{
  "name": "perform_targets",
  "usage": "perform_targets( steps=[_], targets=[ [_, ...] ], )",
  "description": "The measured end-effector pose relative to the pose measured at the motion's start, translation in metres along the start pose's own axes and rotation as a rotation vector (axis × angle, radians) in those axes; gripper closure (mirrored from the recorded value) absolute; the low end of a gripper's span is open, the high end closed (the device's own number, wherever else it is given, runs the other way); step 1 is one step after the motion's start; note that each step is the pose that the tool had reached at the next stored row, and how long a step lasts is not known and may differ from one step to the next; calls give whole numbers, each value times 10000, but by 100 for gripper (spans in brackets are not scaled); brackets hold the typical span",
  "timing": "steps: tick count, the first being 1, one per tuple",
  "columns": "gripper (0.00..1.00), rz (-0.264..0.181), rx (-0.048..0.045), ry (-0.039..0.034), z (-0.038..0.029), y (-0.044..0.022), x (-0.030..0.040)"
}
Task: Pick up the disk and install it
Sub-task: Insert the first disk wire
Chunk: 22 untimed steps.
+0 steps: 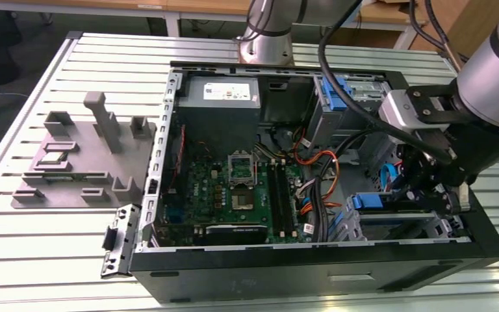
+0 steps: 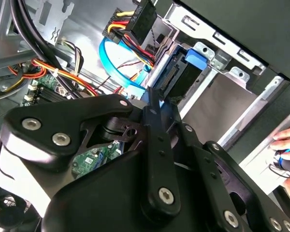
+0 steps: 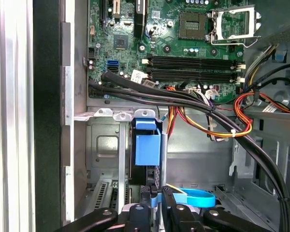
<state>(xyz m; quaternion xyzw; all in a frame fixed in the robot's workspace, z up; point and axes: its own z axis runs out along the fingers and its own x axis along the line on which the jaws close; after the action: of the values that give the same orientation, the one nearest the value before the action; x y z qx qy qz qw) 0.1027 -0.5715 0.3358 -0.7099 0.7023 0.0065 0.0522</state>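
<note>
The disk (image 3: 147, 147) is seen edge-on with its blue carrier frame, standing upright in the metal drive bay (image 3: 106, 145) at the corner of the open computer case (image 1: 319, 273), beside the motherboard (image 1: 232, 195). The gripper (image 3: 156, 195) is lowered into the case over the bay, its fingers (image 3: 167, 200) apparently closed on the disk's edge, though the contact itself is partly hidden.
</note>
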Motion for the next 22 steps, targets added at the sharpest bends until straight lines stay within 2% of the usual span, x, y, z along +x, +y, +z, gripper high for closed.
perform_targets(
  steps=[11,17,18,19,21,22],
  targets=[
    [76,-1,0,8,-257,-17,-21],
    [76,0,-3,6,-263,-17,-22],
    [76,3,-55,7,-264,-19,-22],
    [76,14,-180,8,-264,-22,-21],
    [76,42,-508,2,-261,-31,-21],
    [76,46,-553,2,-261,-31,-22]
  ],
)
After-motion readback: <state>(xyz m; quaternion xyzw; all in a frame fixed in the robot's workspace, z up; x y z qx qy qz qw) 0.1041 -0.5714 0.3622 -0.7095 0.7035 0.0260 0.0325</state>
